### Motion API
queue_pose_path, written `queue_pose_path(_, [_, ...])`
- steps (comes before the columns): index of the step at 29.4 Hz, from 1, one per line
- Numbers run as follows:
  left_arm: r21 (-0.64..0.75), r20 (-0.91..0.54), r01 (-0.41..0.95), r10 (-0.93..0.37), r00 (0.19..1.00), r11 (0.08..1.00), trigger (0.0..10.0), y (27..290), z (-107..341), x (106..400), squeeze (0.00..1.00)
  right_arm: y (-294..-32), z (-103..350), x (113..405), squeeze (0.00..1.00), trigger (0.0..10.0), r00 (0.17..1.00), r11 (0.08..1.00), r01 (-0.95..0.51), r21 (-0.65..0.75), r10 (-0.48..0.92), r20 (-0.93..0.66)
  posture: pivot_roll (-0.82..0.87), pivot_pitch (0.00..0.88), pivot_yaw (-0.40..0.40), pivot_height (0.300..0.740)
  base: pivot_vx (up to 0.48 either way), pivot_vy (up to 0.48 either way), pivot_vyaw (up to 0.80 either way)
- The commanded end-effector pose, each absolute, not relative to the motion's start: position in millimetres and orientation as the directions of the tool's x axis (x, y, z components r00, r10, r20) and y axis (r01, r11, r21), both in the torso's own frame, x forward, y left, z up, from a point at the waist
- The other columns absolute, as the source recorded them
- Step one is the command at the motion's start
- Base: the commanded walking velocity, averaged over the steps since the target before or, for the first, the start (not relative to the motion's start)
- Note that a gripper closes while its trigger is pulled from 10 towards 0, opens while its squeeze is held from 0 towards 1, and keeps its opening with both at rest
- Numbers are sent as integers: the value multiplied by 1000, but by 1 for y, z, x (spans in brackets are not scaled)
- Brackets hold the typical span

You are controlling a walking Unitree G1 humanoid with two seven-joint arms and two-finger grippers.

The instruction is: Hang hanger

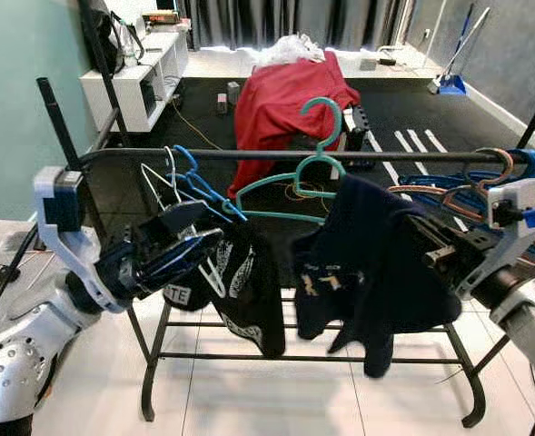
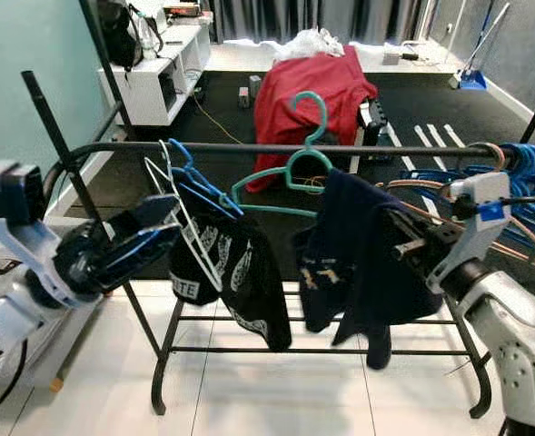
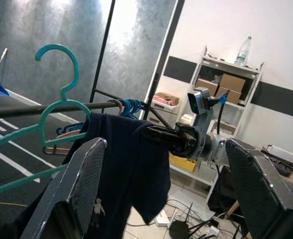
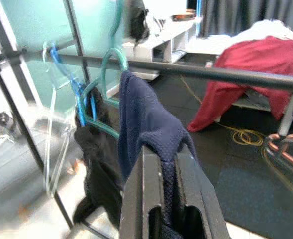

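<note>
Left end effector [image 1: 181, 243]: its two long black fingers stand spread apart, released, near the black printed garment [image 1: 249, 291] and the white wire hanger [image 1: 172, 195] at the left of the rail.
Horizontal black metal rail of the clothes rack [image 1: 276, 155]: runs across in front of the robot; a blue plastic hanger [image 1: 194, 182] hooks over it by the white one.
Teal plastic hanger [image 1: 308, 168]: the task's thing; it is tilted, its hook rises above the rail and does not look seated on it, and one shoulder is tucked into the dark navy shirt [image 1: 367, 263].
Right end effector [image 4: 161, 199]: clenched on a fold of the dark navy shirt, carrying it just below the rail.
Step in hand, as I judge it: lift the shirt so the teal hook clears the rail, then lower it squarely over.
Doing it well: keep the pinch firm, steady the hook with the free fingers, stay clear of the bunched blue hangers [image 1: 521, 173] at the right end.
</note>
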State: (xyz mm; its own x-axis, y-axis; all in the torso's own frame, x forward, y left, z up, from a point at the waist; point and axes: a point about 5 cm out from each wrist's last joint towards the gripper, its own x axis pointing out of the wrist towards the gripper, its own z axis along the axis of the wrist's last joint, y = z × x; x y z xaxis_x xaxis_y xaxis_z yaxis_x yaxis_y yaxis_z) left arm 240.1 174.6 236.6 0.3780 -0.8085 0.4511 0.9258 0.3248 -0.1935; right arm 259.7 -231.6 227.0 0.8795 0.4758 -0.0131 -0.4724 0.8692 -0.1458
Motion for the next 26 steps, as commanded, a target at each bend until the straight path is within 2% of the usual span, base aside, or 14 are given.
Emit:
queue_pose_path(1, [-188, 439, 930, -820, 367, 316, 10000, 169, 236, 239, 0, -225, 224, 259, 0, 0, 872, 836, -481, -262, 488, -45, -114, 6, -13, 740, 0, 0, 0])
queue_pose_path(2, [-188, 439, 930, -820, 367, 316, 10000, 169, 236, 239, 0, -225, 224, 259, 0, 0, 872, 836, -481, -262, 488, -45, -114, 6, -13, 740, 0, 0, 0])
queue_pose_path(5, [-187, 434, 932, -826, 361, 309, 10000, 165, 237, 238, 0, -214, 213, 262, 0, 0, 856, 720, -503, -478, 491, -162, -109, 11, -13, 740, 0, 0, 0])
queue_pose_path(6, [-187, 434, 932, -826, 361, 309, 10000, 165, 237, 238, 0, -214, 213, 262, 0, 0, 856, 720, -503, -478, 491, -162, -109, 11, -13, 740, 0, 0, 0])
queue_pose_path(8, [-187, 431, 934, -829, 356, 304, 10000, 163, 237, 237, 0, -209, 210, 264, 0, 0, 841, 618, -518, -591, 495, -220, -107, 13, -13, 740, 0, 0, 0])
queue_pose_path(11, [-187, 431, 934, -830, 355, 303, 10000, 162, 237, 237, 0, -207, 210, 265, 0, 0, 835, 574, -522, -631, 497, -237, -106, 13, -16, 740, 0, 0, 0])
queue_pose_path(14, [-186, 432, 936, -831, 351, 298, 10000, 157, 237, 235, 0, -210, 212, 274, 0, 0, 854, 466, -479, -744, 443, -272, -103, 11, -24, 740, 0, 0, 0])
queue_pose_path(21, [-187, 438, 938, -830, 345, 292, 10000, 153, 237, 234, 0, -212, 217, 283, 0, 0, 887, 409, -405, -818, 391, -244, -105, 11, -25, 740, 0, 0, 0])
queue_pose_path(24, [-188, 438, 938, -830, 345, 291, 10000, 152, 237, 234, 0, -207, 213, 281, 0, 0, 870, 406, -432, -805, 423, -253, -107, 11, -25, 740, 0, 0, 0])
queue_pose_path(26, [-190, 440, 940, -831, 339, 283, 10000, 150, 238, 234, 0, -190, 200, 274, 0, 0, 799, 430, -542, -722, 529, -284, -106, 13, -22, 740, 0, 0, 0])
